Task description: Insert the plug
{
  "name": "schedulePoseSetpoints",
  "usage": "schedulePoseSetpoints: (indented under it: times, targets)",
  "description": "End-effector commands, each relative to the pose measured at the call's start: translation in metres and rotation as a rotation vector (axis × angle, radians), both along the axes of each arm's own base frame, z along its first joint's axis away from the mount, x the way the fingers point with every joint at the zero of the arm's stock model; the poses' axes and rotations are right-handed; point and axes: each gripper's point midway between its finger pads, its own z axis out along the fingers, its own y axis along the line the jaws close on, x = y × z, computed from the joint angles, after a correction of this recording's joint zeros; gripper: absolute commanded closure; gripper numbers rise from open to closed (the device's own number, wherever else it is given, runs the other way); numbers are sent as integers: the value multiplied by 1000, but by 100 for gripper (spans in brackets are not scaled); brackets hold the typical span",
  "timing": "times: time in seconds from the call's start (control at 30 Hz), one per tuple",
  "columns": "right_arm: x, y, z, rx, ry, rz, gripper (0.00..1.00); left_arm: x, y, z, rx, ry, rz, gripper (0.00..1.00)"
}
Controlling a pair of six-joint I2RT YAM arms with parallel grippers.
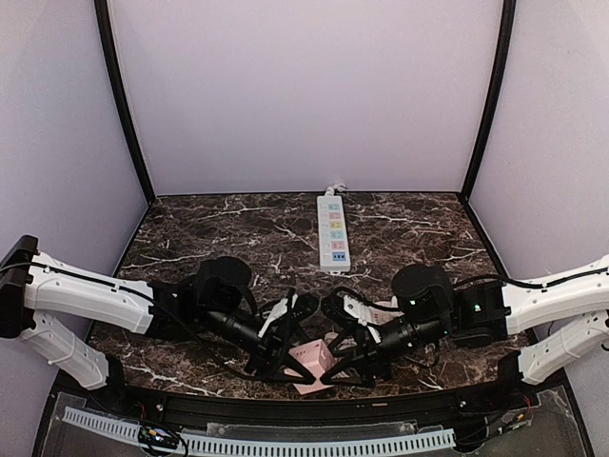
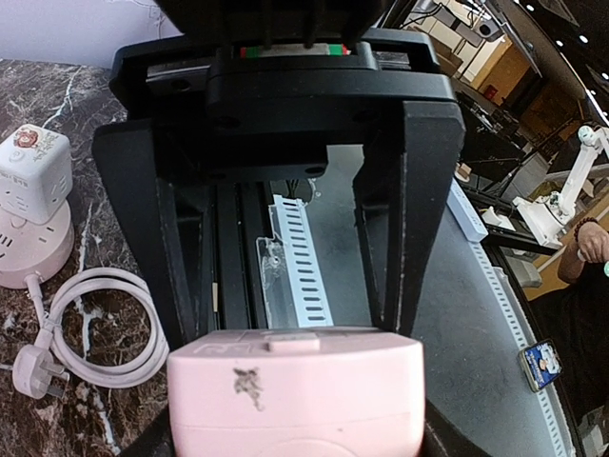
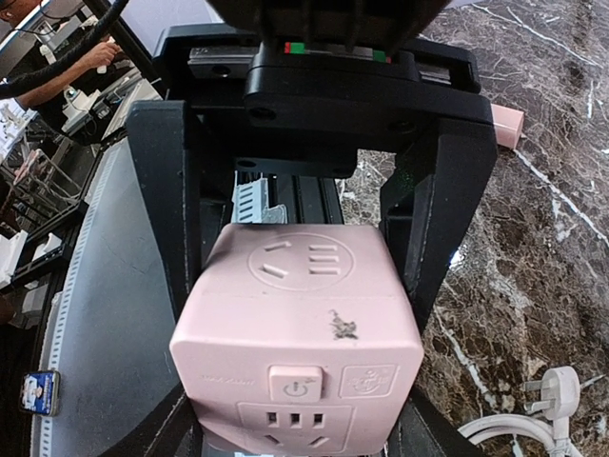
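Observation:
A pink cube socket [image 1: 312,367] is held above the near edge of the marble table, between my two grippers. My left gripper [image 1: 285,357] comes from the left, and its fingertips flank the cube's end [image 2: 295,400] and touch it. My right gripper [image 1: 341,360] comes from the right and is part open around the cube [image 3: 300,314], which sits deep between its fingers. The cube's top shows a round socket face, a power button and a dark scuff. A white plug [image 2: 33,371] on a coiled cable [image 2: 100,328] lies on the table; it also shows in the right wrist view [image 3: 554,390].
A white power strip [image 1: 333,231] lies at the table's back centre. A white cube socket [image 2: 33,176] stands on a round pink base [image 2: 33,257]. A small pink object [image 3: 507,124] lies further back. A slotted white cable duct [image 1: 285,442] runs below the front edge.

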Motion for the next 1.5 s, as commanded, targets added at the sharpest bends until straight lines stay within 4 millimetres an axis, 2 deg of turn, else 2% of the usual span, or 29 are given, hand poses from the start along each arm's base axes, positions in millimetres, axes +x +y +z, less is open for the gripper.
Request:
schedulePoseSetpoints:
  times: [0.0,0.07,0.13,0.23,0.4,0.6,0.73,0.8,1.07,1.3,1.33,1.37,1.4,1.43,1.47]
  targets:
    - [-3,8,15,50,-9,5,32,9,-16,36,-114,-62,9,98]
    - [-2,7,16,54,-10,1,33,9,-17,36,-119,-62,6,98]
    - [-4,7,17,58,-8,7,47,9,-18,36,-121,-60,6,97]
    - [-3,6,17,59,-6,2,60,11,-20,36,-118,-58,15,83]
    - [-4,6,17,67,-4,3,71,12,-21,35,-119,-58,16,73]
    - [-1,5,17,68,-6,-17,72,16,-18,34,-121,-74,48,28]
    - [0,3,16,69,-8,-29,73,20,-13,34,-133,-96,80,5]
    - [1,2,16,67,-7,-39,73,23,-11,36,-144,-105,98,2]
    - [14,-3,11,46,-15,-125,73,37,-2,37,-140,-181,183,1]
    - [41,-16,10,25,10,-291,73,57,19,33,-149,-313,322,1]
    - [47,-19,11,20,21,-323,73,63,23,39,-167,-362,358,1]
    - [53,-21,12,21,34,-361,73,65,27,34,-159,-382,374,1]
    - [59,-25,13,19,48,-395,73,72,30,40,-180,-436,410,1]
    - [65,-28,12,12,60,-426,73,76,35,34,-169,-495,422,1]
    - [69,-30,12,11,74,-452,73,78,37,40,-198,-533,435,1]
